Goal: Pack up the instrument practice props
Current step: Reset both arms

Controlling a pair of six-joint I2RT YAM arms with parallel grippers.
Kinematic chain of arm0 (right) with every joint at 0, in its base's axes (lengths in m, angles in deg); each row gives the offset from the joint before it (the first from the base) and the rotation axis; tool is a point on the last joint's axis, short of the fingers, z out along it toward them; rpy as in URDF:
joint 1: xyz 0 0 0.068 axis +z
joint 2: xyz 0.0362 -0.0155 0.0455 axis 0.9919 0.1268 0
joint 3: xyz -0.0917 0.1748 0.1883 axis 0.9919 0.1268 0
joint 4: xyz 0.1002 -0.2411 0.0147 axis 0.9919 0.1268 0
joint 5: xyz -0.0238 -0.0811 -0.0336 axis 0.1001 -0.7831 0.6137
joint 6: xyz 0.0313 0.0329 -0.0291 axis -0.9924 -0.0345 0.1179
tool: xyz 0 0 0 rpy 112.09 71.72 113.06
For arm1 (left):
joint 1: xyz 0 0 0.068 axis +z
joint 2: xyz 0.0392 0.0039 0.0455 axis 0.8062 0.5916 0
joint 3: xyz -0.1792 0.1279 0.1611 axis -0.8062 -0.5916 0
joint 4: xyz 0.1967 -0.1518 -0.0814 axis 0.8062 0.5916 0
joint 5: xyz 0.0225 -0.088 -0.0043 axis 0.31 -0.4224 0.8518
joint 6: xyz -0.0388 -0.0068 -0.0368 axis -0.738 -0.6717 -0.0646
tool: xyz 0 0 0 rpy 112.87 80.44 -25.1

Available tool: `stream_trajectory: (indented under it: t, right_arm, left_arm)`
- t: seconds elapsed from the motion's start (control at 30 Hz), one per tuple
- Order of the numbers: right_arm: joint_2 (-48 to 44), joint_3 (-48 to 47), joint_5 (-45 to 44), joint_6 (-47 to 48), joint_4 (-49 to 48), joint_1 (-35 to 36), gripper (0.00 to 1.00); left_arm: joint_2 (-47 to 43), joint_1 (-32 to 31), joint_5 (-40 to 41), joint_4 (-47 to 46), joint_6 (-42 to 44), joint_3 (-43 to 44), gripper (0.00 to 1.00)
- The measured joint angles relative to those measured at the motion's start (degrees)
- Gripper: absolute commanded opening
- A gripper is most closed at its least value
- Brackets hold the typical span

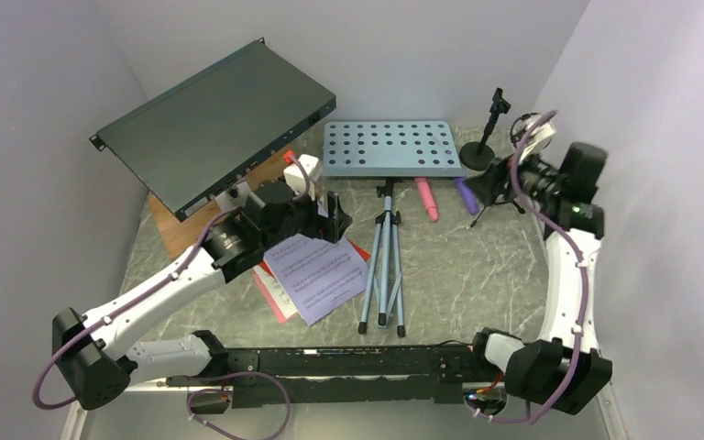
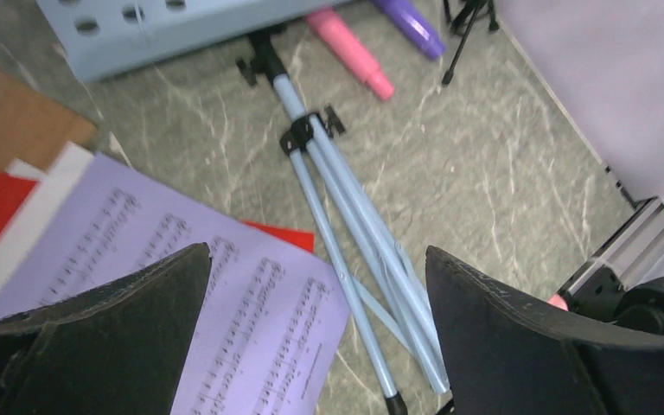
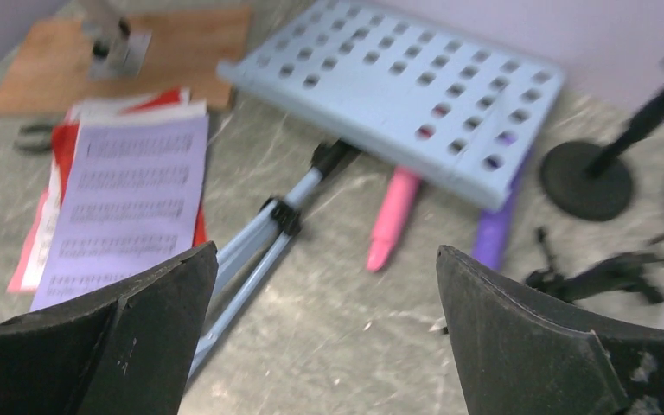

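The desk (image 1: 477, 275) is a grey-green marbled slab, closed in by pale walls (image 1: 403, 46) on its left, far and right sides. A large dark flat metal box (image 1: 211, 124) fills the far left corner, tilted, its lower edge over a brown wooden board (image 1: 170, 229) that lies on the desk. The light-blue perforated music rack (image 1: 391, 147) lies at the middle of the far edge, and its folded tripod legs (image 1: 383, 266) stretch from there towards the near edge. Just left of the legs the sheet-music pages (image 1: 316, 275) lie in a loose stack, a pale printed sheet on top and red and pink edges showing beneath. The left arm reaches across the stack, and the left gripper (image 1: 328, 218) hangs over its far end with the jaws spread wide and nothing between them. The right gripper (image 1: 493, 188) hangs near the right edge, likewise released and empty. The pink microphone (image 1: 428, 198) lies just right of the rack's pole, its far end under the panel. The purple microphone (image 1: 467, 195) lies beside it, under the panel's near right corner. One black mic support (image 1: 481, 151) stands upright on a round base near the far right corner. The other mic support (image 1: 504, 209), a small tripod, lies below the right gripper.
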Motion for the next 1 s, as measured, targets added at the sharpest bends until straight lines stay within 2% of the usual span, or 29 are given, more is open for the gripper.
stream_trajectory:
  t: [0.17, 0.4, 0.67, 1.0]
  right_arm:
    - [0.02, -14.88, -1.97, -4.96, 3.08, -2.93, 1.00]
    - [-2.67, -21.53, -1.64, -12.15, 6.47, -2.86, 1.00]
    - [-2.89, -24.04, -6.88, -19.34, 10.19, -2.86, 1.00]
    - [-4.07, -26.18, -9.86, -20.22, 12.24, -2.93, 1.00]
  left_arm:
    - [-0.50, 1.79, -0.61, 4.28, 3.48, 10.03, 0.99]
    - [-0.44, 3.65, -0.52, 9.03, 7.54, 21.31, 1.00]
    - [-0.59, 4.81, -0.04, 13.31, 8.41, 22.88, 1.00]
    - [-5.29, 5.05, 0.94, 15.63, 8.46, 22.88, 0.99]
